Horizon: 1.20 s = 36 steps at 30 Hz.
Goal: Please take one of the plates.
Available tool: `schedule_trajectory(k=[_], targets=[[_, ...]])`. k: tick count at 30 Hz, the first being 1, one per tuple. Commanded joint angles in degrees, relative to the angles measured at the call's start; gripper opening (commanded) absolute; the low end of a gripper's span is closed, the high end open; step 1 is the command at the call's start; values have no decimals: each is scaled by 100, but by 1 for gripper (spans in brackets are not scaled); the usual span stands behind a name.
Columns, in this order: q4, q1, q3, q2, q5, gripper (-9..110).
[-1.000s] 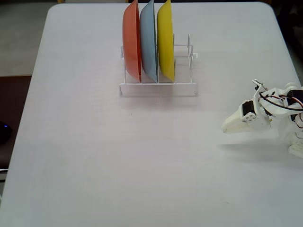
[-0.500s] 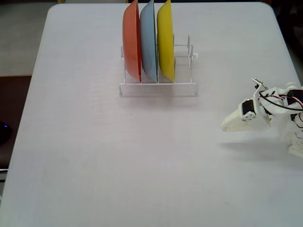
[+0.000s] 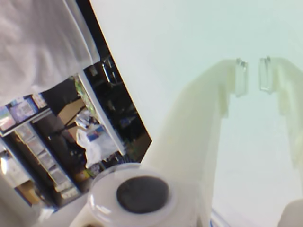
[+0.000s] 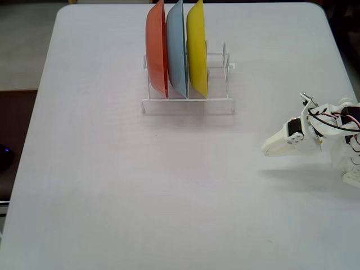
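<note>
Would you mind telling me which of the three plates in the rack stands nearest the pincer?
The yellow plate, at the right end of the row in the fixed view; the blue plate and orange plate stand farther from the pincer.

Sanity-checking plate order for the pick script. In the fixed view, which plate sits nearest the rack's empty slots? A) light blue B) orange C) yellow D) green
C: the yellow plate stands rightmost of the three, with the rack's free wires just right of it; the light blue plate is in the middle and the orange plate on the left.
</note>
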<state>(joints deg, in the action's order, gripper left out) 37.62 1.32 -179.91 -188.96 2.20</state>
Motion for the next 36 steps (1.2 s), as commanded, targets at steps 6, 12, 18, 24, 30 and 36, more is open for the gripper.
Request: schedule_trajectory(k=[6, 12, 18, 24, 30, 36], targets=[[-97, -18, 26, -79, -26, 0], [-97, 0, 26, -79, -132, 0], [-88, 0, 26, -79, -97, 0], [-88, -9, 26, -79, -44, 0], [-97, -9, 26, -79, -88, 0], [-97, -9, 26, -79, -70, 0]])
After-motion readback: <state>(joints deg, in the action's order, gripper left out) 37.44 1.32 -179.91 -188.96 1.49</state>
